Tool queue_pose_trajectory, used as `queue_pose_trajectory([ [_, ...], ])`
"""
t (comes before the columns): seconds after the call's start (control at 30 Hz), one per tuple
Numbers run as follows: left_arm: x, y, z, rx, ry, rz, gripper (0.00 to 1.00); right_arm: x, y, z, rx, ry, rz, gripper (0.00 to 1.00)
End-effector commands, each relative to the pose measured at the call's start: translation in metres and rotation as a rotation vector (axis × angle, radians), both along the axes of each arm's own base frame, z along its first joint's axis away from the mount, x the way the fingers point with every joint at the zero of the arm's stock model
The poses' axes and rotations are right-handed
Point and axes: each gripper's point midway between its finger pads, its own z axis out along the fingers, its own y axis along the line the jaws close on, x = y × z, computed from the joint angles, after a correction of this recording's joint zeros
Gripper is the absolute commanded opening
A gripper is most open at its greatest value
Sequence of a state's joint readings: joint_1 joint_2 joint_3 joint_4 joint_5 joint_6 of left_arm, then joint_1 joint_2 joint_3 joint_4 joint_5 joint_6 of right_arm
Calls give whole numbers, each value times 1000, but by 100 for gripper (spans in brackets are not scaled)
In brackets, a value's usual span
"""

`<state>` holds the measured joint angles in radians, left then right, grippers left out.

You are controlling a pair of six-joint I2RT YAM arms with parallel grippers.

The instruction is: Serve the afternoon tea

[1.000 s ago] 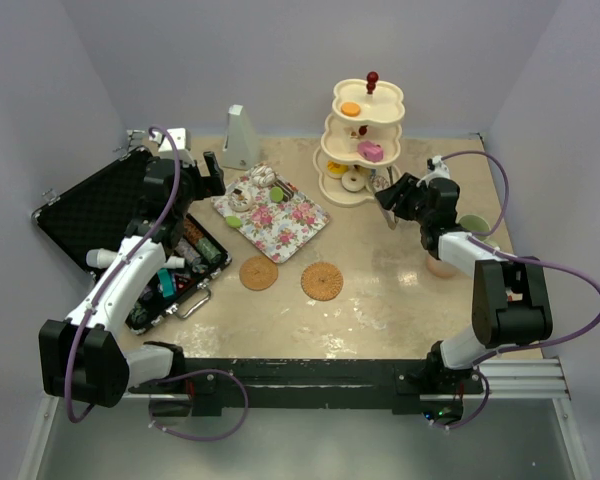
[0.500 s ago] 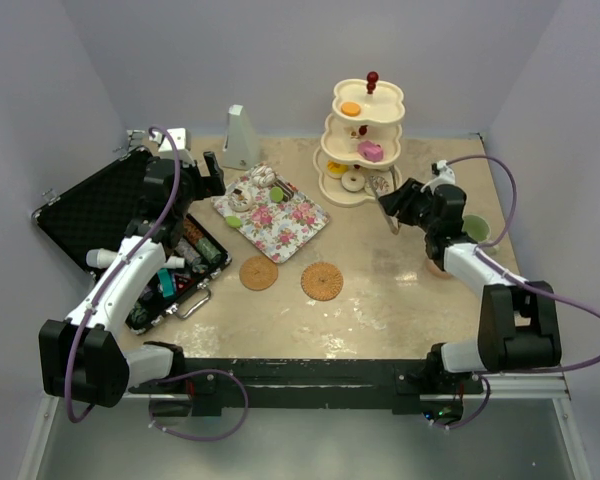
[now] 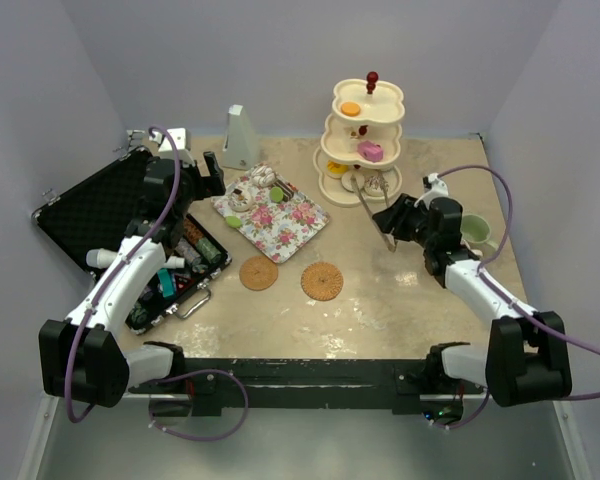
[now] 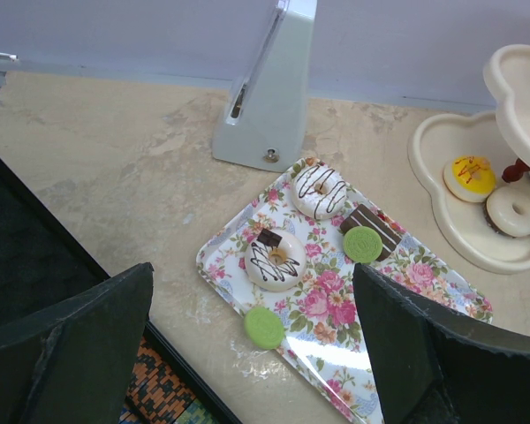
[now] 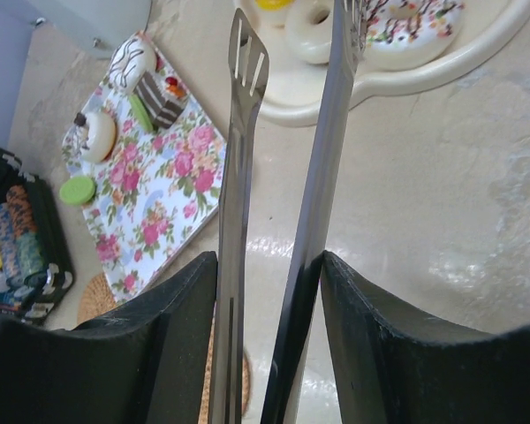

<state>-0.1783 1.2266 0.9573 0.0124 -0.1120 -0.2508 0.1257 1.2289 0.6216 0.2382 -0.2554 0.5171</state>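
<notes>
The cream three-tier stand [image 3: 365,140] with a red knob [image 3: 372,76] stands at the back and holds several small cakes and donuts. My right gripper [image 3: 390,220] is shut on metal tongs [image 3: 368,203]. In the right wrist view the gripper [image 5: 269,256] holds the tongs [image 5: 238,177] with their tips apart at the stand's bottom tier [image 5: 442,66], empty. My left gripper [image 3: 212,178] is open and empty above the floral tray [image 3: 271,212]. Its wrist view [image 4: 253,265] shows two white donuts [image 4: 276,259], green discs [image 4: 265,327] and a chocolate cake [image 4: 375,225]. Two woven coasters [image 3: 259,272] lie in front. A green mug [image 3: 475,232] stands at the right. The pink mug is hidden.
An open black case [image 3: 100,215] of tools lies at the left, under my left arm. A grey pyramid-shaped object [image 3: 240,138] stands at the back behind the tray. Walls close the table at the back and sides.
My right arm has drawn back from the stand toward the near side with the tongs, uncovering the green mug. My left arm has not moved.
</notes>
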Motion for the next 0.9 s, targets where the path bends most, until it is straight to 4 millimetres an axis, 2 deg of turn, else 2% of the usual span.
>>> queue_pose_trajectory([
  [0.0, 3, -3, 19, -15, -52, -6, 100, -13, 27, 10, 17, -23, 62, 52],
  [0.23, 2, -3, 19, -12, -52, -3, 100, -26, 84, 5, 88, -1, 173, 51],
  [0.53, 2, -3, 18, -6, -50, 0, 100, -21, 137, -6, 97, 14, 273, 47],
  [0.67, 3, -2, 19, -4, -51, 4, 100, -13, 149, -20, 94, 31, 292, 45],
  [0.87, 2, -2, 19, -2, -51, 5, 100, 4, 160, -25, 102, 28, 308, 44],
])
